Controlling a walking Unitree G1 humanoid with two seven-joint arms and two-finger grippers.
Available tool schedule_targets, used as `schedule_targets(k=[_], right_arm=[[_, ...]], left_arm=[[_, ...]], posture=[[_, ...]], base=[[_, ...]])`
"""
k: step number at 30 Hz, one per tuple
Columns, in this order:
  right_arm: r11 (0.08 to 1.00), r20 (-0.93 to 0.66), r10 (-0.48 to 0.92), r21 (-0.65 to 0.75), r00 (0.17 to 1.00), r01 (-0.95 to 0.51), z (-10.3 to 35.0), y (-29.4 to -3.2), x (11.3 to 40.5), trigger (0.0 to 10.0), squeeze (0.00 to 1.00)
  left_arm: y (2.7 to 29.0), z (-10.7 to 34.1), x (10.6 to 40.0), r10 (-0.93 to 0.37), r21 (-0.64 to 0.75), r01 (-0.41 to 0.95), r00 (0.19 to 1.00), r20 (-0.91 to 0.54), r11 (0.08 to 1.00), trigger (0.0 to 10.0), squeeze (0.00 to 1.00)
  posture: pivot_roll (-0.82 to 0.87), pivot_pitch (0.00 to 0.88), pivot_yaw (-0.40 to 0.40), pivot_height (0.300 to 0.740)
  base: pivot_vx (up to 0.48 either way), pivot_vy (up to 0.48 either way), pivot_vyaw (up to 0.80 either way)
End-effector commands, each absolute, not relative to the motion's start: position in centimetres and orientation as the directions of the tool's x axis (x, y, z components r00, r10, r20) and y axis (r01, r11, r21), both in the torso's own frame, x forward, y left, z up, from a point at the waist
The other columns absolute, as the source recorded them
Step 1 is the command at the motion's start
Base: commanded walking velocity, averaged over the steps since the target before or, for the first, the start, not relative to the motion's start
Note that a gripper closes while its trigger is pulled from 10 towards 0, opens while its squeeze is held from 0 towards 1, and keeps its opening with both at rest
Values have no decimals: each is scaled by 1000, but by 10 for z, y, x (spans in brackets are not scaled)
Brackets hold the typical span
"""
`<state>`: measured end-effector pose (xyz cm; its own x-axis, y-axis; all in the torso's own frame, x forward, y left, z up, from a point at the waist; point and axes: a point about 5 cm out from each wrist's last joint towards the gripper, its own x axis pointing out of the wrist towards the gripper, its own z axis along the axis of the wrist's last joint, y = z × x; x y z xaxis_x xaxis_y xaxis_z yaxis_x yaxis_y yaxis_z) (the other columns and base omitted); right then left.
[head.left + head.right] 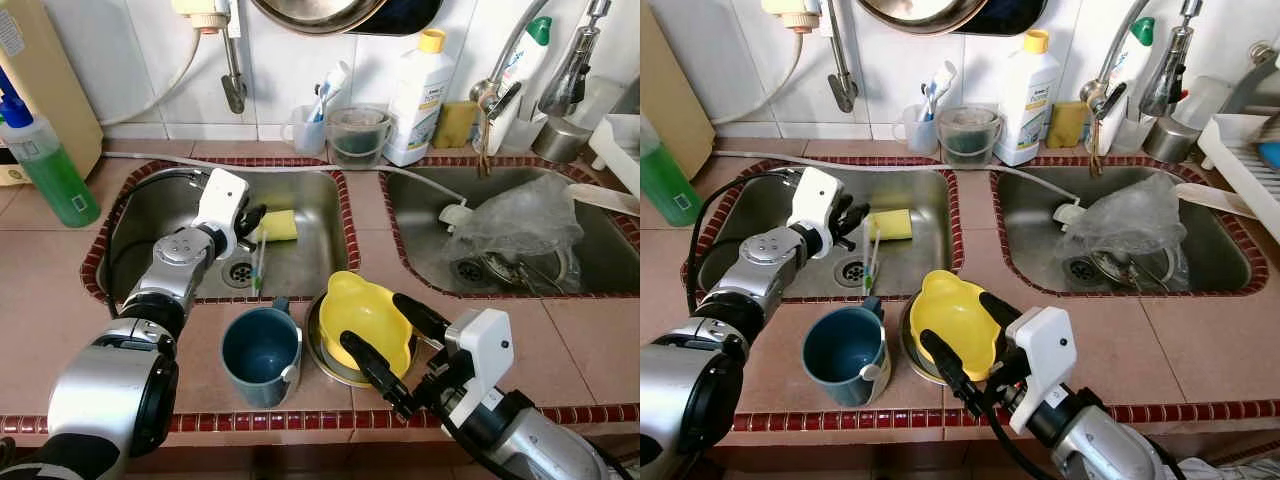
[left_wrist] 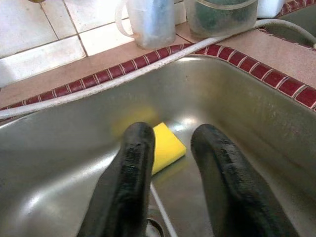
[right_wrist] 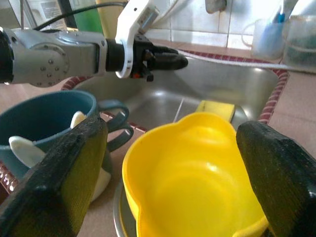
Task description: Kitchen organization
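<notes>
While my right end effector (image 1: 398, 345) straddles the yellow plastic bowl (image 1: 366, 320) spread wide, closing off-centre could tip it toward the blue mug (image 1: 260, 355) at nine o'clock.

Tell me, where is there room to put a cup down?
Bare tiled counter lies in front of the right sink, and more in front of the green bottle, left of the left sink. The strip holding the blue mug and yellow bowl is crowded.

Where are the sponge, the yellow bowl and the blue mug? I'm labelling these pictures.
sponge (image 1: 277, 225): left eye view, middle of its yellow top.
yellow bowl (image 1: 366, 318): left eye view, inside surface.
blue mug (image 1: 258, 350): left eye view, inside bottom.
</notes>
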<state>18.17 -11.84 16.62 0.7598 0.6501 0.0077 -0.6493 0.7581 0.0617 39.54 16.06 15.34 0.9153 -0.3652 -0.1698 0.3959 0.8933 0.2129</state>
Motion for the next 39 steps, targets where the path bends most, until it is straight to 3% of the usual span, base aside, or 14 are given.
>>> schedule_targets(k=[1, 17, 18, 20, 21, 31, 39], right_arm=[[755, 12, 654, 62, 757, -653, 167, -118, 182, 10000, 0], [758, 93, 645, 51, 759, -650, 173, -113, 208, 10000, 0], [754, 105, 648, 49, 754, -655, 173, -112, 212, 10000, 0], [752, 114, 650, 47, 751, -658, 174, -112, 215, 10000, 0], [753, 122, 648, 46, 752, -657, 175, -112, 218, 10000, 0], [769, 183, 621, 41, 762, -637, 180, -111, 237, 10000, 0], [852, 250, 497, 44, 831, -522, 181, -116, 257, 10000, 0]], left_arm=[[160, 161, 399, -368, 225, 399, 914, -168, 889, 10000, 1000], [163, 176, 398, -388, 136, 387, 921, -23, 912, 10000, 1000], [161, 179, 396, -394, 118, 389, 919, 25, 914, 10000, 918], [159, 181, 394, -397, 111, 389, 916, 60, 914, 10000, 918], [157, 182, 393, -406, 110, 397, 910, 80, 911, 10000, 0], [149, 188, 378, -397, 85, 388, 902, 169, 918, 10000, 0], [149, 186, 353, -324, 76, 315, 920, 220, 946, 10000, 0]], posture=[[-110, 89, 29, 740], [-35, 38, 7, 740], [-15, 24, -4, 740], [-10, 19, -7, 740], [-1, 14, -12, 740], [41, 0, -34, 740], [65, 0, -44, 740]], base=[[0, 0, 0], [0, 0, 0], [0, 0, 0], [0, 0, 0], [0, 0, 0], [0, 0, 0], [0, 0, 0]])
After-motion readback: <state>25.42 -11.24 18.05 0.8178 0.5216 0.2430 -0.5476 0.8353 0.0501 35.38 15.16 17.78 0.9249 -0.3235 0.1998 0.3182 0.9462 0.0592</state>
